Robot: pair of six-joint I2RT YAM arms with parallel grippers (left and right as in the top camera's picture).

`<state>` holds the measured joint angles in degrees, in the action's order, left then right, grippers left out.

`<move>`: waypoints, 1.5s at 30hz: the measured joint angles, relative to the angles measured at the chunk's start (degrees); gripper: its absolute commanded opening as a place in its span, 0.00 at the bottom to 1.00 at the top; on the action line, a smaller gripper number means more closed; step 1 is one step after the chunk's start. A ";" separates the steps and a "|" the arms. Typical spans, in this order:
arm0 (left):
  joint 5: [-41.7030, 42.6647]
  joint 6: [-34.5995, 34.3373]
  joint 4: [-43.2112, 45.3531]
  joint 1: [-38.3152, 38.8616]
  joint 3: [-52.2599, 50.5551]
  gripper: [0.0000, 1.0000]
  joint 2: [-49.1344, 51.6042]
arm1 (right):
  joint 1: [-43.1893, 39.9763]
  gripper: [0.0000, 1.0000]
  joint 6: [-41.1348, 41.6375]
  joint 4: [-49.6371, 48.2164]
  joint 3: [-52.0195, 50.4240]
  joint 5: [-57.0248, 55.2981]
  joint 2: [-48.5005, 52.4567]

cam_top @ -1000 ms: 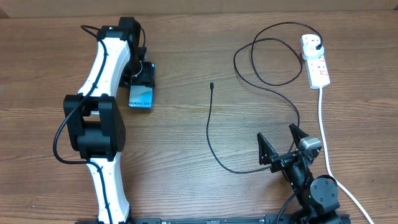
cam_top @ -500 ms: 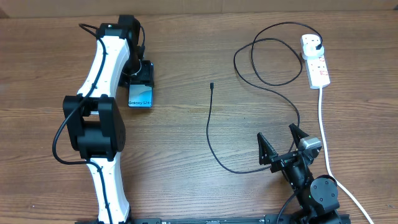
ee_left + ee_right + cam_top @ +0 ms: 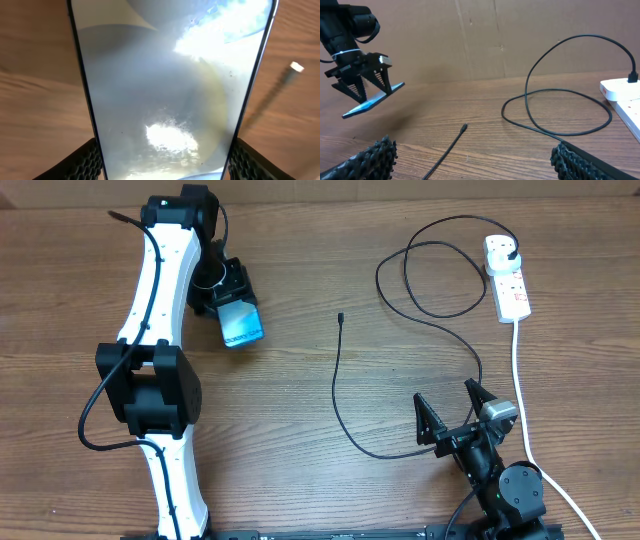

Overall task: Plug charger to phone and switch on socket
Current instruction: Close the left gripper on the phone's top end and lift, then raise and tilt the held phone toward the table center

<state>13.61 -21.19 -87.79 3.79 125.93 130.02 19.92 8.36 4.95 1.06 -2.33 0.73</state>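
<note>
Phone (image 3: 160, 100) cropped top and bottom, left wrist view; glare hides screen text. Socket (image 3: 622, 95) cut by right wrist frame edge; on/off state unreadable.

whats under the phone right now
Only bare table: the phone hangs tilted in the left gripper, clear of the wood. In the left wrist view the phone covers the spot beneath.

Black charger (image 3: 336, 370), white socket (image 3: 507, 280), pale blue phone (image 3: 241, 326), wood-grain table (image 3: 290, 490)
</note>
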 measured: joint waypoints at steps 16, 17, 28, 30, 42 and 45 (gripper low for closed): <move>24.61 -17.59 -8.81 0.00 0.02 0.04 0.00 | 0.00 1.00 0.00 0.04 0.00 0.00 0.00; 26.10 -17.94 -8.83 0.00 0.02 0.05 0.00 | 0.00 1.00 -0.02 0.02 0.00 -0.02 0.00; 47.17 -23.30 -8.85 0.24 0.02 0.04 0.00 | 0.00 1.00 0.00 0.04 0.00 -0.02 0.00; 49.70 -24.68 -8.83 0.37 0.02 0.04 0.00 | 0.00 1.00 0.00 0.02 0.00 0.00 0.00; 55.04 -31.21 -8.85 0.37 0.02 0.05 0.00 | 0.00 1.00 0.00 0.04 0.00 0.00 0.00; 55.04 -31.21 -8.85 0.37 0.02 0.05 0.00 | 0.00 1.00 0.00 0.02 0.00 -0.02 0.00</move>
<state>68.64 -52.40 -96.64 4.16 125.95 130.02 19.92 8.36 4.97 1.06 -2.35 0.73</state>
